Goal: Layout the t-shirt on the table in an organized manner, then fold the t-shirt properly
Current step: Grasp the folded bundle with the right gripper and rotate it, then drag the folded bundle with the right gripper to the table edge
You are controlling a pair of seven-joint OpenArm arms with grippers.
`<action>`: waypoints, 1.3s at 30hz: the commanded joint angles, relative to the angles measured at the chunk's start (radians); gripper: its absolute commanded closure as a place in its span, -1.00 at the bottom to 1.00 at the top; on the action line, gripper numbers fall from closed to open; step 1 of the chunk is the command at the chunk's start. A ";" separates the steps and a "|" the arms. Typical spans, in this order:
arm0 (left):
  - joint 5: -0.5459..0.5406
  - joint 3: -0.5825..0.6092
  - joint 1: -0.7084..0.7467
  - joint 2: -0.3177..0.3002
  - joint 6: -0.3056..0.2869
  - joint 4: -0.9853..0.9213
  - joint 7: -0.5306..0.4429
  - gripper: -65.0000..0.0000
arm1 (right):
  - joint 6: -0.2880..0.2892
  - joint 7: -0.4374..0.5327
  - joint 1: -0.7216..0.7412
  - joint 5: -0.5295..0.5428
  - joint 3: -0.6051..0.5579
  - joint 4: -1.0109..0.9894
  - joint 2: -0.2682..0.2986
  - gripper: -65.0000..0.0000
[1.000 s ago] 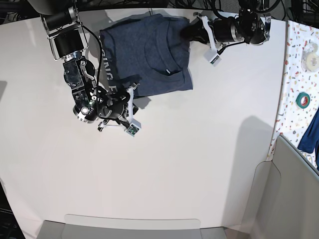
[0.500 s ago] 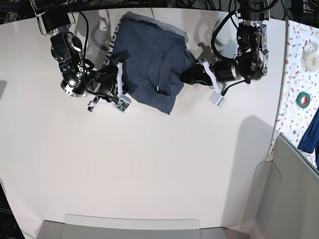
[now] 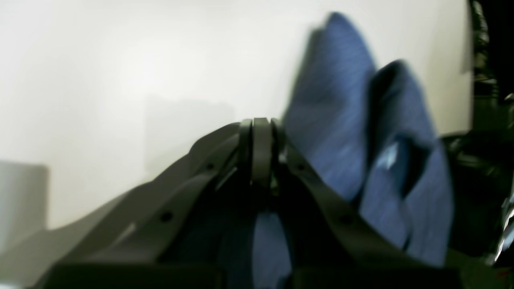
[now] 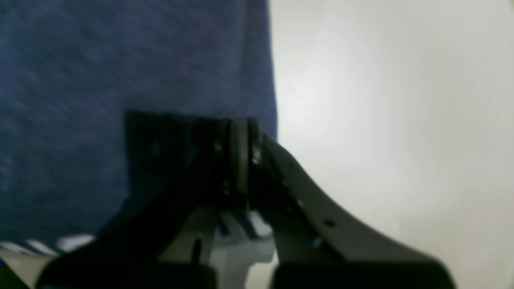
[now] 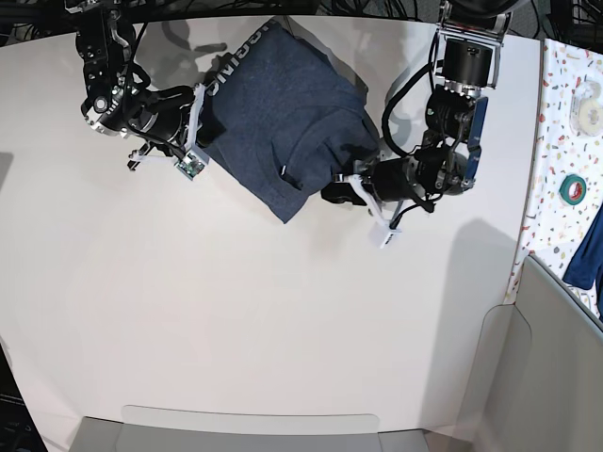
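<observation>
The dark navy t-shirt (image 5: 283, 113) is bunched in a folded bundle at the far middle of the white table (image 5: 283, 311), its white lettering along the upper left edge. My left gripper (image 5: 341, 188) is shut on the shirt's near right edge; in the left wrist view the closed fingertips (image 3: 261, 152) pinch blue fabric of the t-shirt (image 3: 333, 120). My right gripper (image 5: 207, 127) is shut on the shirt's left edge; in the right wrist view its fingers (image 4: 239, 152) are closed against the t-shirt (image 4: 100, 60), which fills the left half.
A speckled side surface (image 5: 565, 122) runs along the right, carrying a green tape roll (image 5: 572, 188), a white roll (image 5: 589, 94) and a blue cloth (image 5: 589, 250). A grey bin (image 5: 556, 367) stands at the near right, and a grey panel (image 5: 245, 428) lies at the near edge.
Both arms swung while holding the shirt: the left gripper came toward the near side, the right gripper went back and to the left. The shirt turned and now lies diagonally.
</observation>
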 commanded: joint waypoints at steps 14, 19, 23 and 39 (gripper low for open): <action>0.015 -0.272 0.113 -0.077 0.018 0.320 -0.024 1.00 | -0.081 0.003 0.143 0.012 0.356 0.087 -0.069 1.00; 0.015 -0.372 0.188 -0.079 0.020 0.392 -0.035 1.00 | -0.080 -0.057 0.187 0.022 0.099 0.148 -0.114 1.00; 0.017 -0.458 0.243 -0.079 0.020 0.440 -0.035 1.00 | -0.088 -0.059 0.167 0.021 -0.057 0.152 -0.173 1.00; 0.017 -0.553 0.409 -0.108 0.021 0.503 -0.079 1.00 | -0.088 -0.056 0.025 0.018 -0.148 0.119 -0.201 1.00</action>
